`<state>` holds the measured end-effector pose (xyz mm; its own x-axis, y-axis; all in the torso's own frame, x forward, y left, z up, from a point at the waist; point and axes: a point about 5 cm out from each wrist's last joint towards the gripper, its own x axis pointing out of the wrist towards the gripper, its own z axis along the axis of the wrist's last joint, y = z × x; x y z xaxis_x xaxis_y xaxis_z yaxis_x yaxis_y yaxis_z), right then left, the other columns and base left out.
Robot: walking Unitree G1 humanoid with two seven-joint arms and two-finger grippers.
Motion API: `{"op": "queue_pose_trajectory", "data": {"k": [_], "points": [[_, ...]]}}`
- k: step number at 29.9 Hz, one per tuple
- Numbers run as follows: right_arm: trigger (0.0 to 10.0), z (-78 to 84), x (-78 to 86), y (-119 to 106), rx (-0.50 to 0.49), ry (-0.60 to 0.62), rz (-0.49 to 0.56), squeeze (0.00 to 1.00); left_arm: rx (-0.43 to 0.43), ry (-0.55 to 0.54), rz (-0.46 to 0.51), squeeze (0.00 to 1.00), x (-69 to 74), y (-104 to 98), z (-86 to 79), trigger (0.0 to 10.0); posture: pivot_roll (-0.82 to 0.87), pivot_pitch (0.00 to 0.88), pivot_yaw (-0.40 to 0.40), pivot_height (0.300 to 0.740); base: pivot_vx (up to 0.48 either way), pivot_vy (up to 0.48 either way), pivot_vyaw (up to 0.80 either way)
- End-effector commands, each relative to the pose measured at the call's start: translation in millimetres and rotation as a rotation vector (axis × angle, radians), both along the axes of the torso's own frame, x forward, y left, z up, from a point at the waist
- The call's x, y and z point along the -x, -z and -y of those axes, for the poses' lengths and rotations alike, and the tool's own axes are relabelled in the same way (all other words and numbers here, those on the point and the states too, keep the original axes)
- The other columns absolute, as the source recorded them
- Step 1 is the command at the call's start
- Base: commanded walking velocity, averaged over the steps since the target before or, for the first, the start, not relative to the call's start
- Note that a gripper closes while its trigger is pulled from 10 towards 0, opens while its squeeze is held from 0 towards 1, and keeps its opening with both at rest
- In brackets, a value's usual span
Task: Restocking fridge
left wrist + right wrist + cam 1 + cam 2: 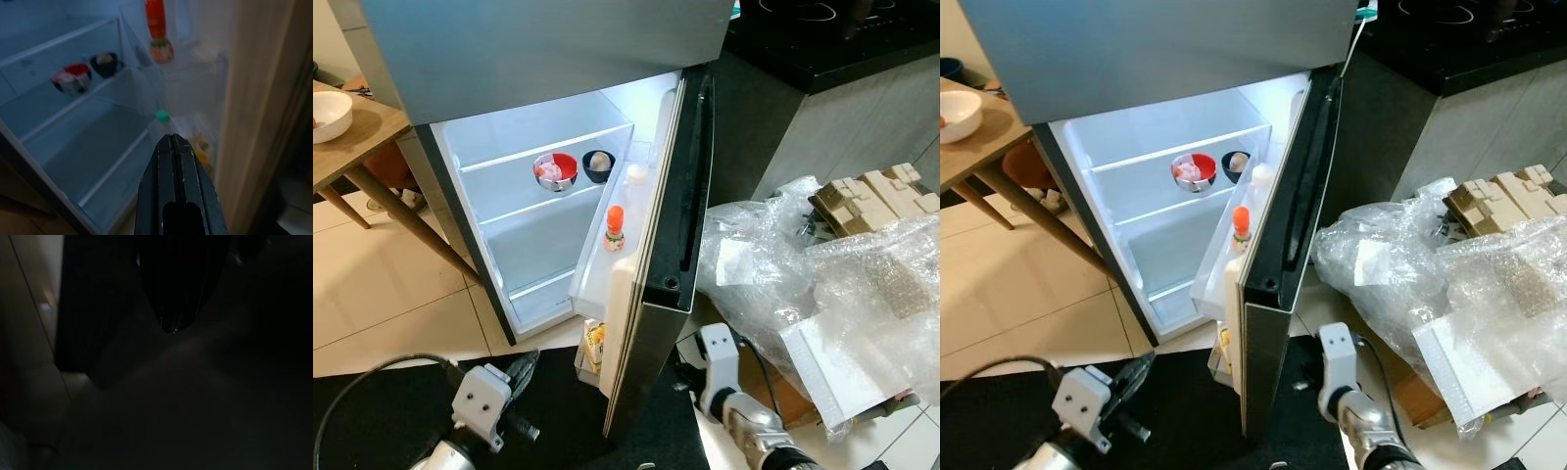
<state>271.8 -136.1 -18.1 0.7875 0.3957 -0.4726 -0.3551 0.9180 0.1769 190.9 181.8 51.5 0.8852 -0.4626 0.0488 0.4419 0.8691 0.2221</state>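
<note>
Fridge [558, 235] barely stocked so far: two bowls [556, 170] shelved, left gripper [172, 147] jaws pressed together empty, right gripper's [172, 328] can't be told.

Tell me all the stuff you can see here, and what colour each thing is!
Fridge: one, grey, door open.
Bowls: two on a fridge shelf, one red, one black.
Bottles: several, with orange, green and white caps, in the door racks.
Carton: one, yellow, low in the door.
Table: one, wooden, left of the fridge.
White bowl: one, on the table.
Plastic wrap: clear heap, on the floor at right.
Cardboard pieces: tan, on the wrap.
Left gripper: black, shut, pointing into the fridge.
Right gripper: black, low in the dark.
</note>
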Motion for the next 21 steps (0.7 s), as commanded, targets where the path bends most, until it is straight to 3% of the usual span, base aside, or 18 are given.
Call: {"op": "queue_pose_trajectory", "data": {"k": [1, 4, 8, 12, 13, 14, 15, 16, 17, 18, 20, 21], "points": [[0.0, -8.9, -4.1, -4, -0.027, 0.000, 0.015, 0.00, 0.018, -0.028, -0.025, 0.00, 3.9, 3, -0.2, 10.0, -0.08, 0.135, -0.049, 0.740, 0.000, 0.000, 0.00], [0.0, -16.8, -8.3, -8, -0.042, -0.009, 0.029, 0.00, 0.023, -0.031, -0.024, 0.00, 3.5, 1, -0.2, 10.0, -0.08, 0.135, -0.049, 0.740, 0.000, 0.000, 0.00], [0.0, -48.8, -20.2, -23, -0.070, -0.105, 0.066, 0.00, 0.022, -0.042, -0.013, 0.00, 3.9, -4, -1.1, 10.0, -0.06, 0.129, -0.063, 0.740, 0.000, 0.000, 0.00], [0.0, -67.8, -26.4, -32, -0.077, -0.158, 0.082, 0.00, 0.024, -0.057, -0.012, 0.00, 7.1, -7, -2.4, 10.0, -0.06, 0.127, -0.069, 0.740, 0.000, 0.000, 0.00], [0.0, -79.1, -29.5, -35, 0.001, -0.184, 0.086, 0.00, 0.022, -0.067, -0.009, 0.00, 9.9, -8, -3.3, 10.0, -0.05, 0.124, -0.078, 0.740, 0.000, 0.000, 0.00], [0.0, -79.1, -29.5, -35, 0.001, -0.184, 0.086, 0.00, 0.022, -0.067, -0.009, 0.00, 9.9, -8, -3.3, 10.0, -0.05, 0.124, -0.078, 0.740, 0.000, 0.000, 0.00], [0.0, -84.5, -31.1, -37, 0.061, -0.197, 0.092, 0.00, 0.021, -0.071, -0.008, 0.00, 11.2, -8, -3.5, 10.0, -0.05, 0.124, -0.078, 0.740, 0.000, 0.000, 0.00], [0.0, -103.3, -29.3, -38, 0.210, -0.320, 0.116, 0.00, 0.020, -0.073, -0.009, 0.00, 13.3, -8, -2.8, 10.0, -0.05, 0.122, -0.085, 0.740, 0.000, 0.000, 0.00], [0.0, -120.2, -28.5, -45, 0.242, -0.383, 0.154, 0.00, 0.021, -0.075, -0.010, 0.00, 14.6, -8, -1.9, 10.0, -0.04, 0.121, -0.089, 0.740, 0.000, 0.000, 0.00], [0.0, -138.6, -27.5, -54, 0.172, -0.411, 0.186, 0.00, 0.023, -0.077, -0.012, 0.00, 15.4, -8, -0.8, 10.0, -0.04, 0.121, -0.089, 0.740, 0.000, 0.000, 0.00], [0.0, -138.6, -27.5, -54, 0.172, -0.411, 0.186, 0.00, 0.023, -0.077, -0.012, 0.00, 15.4, -8, -0.8, 10.0, -0.04, 0.121, -0.089, 0.740, 0.000, 0.000, 0.00], [0.0, -156.4, -25.6, -65, 0.053, -0.426, 0.199, 0.00, 0.024, -0.078, -0.013, 0.00, 15.8, -7, 0.2, 10.0, -0.04, 0.124, -0.094, 0.740, 0.000, 0.000, 0.00]]}}
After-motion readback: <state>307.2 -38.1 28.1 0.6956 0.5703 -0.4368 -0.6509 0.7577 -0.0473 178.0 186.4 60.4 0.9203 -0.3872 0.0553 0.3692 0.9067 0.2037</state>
